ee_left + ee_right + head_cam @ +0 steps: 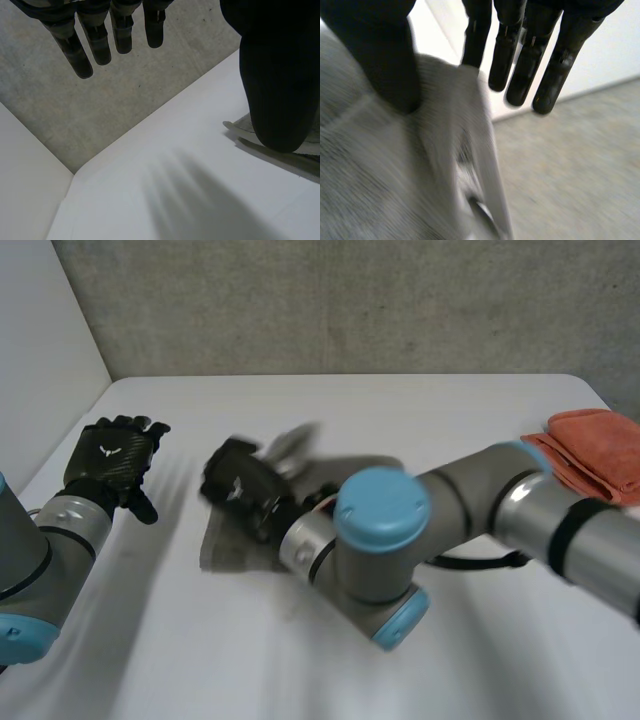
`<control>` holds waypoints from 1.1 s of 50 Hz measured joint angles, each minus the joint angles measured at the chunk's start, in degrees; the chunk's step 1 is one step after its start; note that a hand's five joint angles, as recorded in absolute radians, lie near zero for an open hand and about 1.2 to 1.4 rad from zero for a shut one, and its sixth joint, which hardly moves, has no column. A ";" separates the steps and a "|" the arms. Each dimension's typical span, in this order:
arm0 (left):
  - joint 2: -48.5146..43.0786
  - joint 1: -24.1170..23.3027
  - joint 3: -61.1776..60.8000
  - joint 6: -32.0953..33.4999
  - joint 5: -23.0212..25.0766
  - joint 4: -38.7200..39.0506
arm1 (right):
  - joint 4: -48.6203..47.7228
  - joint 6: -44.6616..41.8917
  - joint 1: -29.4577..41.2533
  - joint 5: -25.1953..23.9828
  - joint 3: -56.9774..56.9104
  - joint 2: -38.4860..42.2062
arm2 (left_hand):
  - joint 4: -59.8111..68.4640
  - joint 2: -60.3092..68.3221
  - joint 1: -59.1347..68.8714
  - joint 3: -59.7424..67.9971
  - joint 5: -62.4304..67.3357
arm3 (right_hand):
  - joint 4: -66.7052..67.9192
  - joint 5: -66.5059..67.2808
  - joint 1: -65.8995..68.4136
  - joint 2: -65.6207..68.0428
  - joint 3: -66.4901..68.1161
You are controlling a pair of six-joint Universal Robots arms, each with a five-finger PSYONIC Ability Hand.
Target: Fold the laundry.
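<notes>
Roughly at the middle-left of the white table (420,410) lies a pale grey woven cloth (230,545), crumpled rather than flat. The robot's black right hand (240,485) is in the air over the cloth's left part. In the right wrist view that hand (520,60) has its thumb (387,65) pressed against a raised ridge of the grey fabric (375,170), with the straight fingers (475,35) on the ridge's other side, so the cloth is pinched between them. In the head view a blurred flap stands up just beyond the hand. The right arm (380,540), grey with light-blue caps, reaches across from the right side.

The black left hand (108,460) is well apart from the cloth, near the table's left edge, its fingers (95,40) straight and spread and gripping nothing; beside its thumb (275,75) an edge of the grey cloth (240,128) shows.

At the table's far right lies a folded orange cloth (595,450). Behind the table is a grey concrete wall (350,300)
</notes>
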 measured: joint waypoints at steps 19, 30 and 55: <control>-0.74 -2.50 -0.02 0.00 0.27 0.00 | 19.78 31.27 -14.47 13.19 12.42 -9.48 | 0.00 0.00 0.00 0.00 0.00 | -22.89 -23.48 -18.06 -21.48 -22.96; -0.80 -3.21 -0.03 0.00 0.17 -0.03 | 21.17 30.52 -21.52 11.63 15.60 -7.81 | 0.00 0.00 0.00 0.00 0.00 | 23.50 20.49 16.48 24.05 23.20; 2.55 -2.54 1.84 -6.10 -0.62 -0.81 | 21.12 16.84 1.56 -1.42 -11.93 2.89 | 0.00 0.00 0.00 0.00 0.00 | -13.82 -13.94 -16.26 -13.62 -14.12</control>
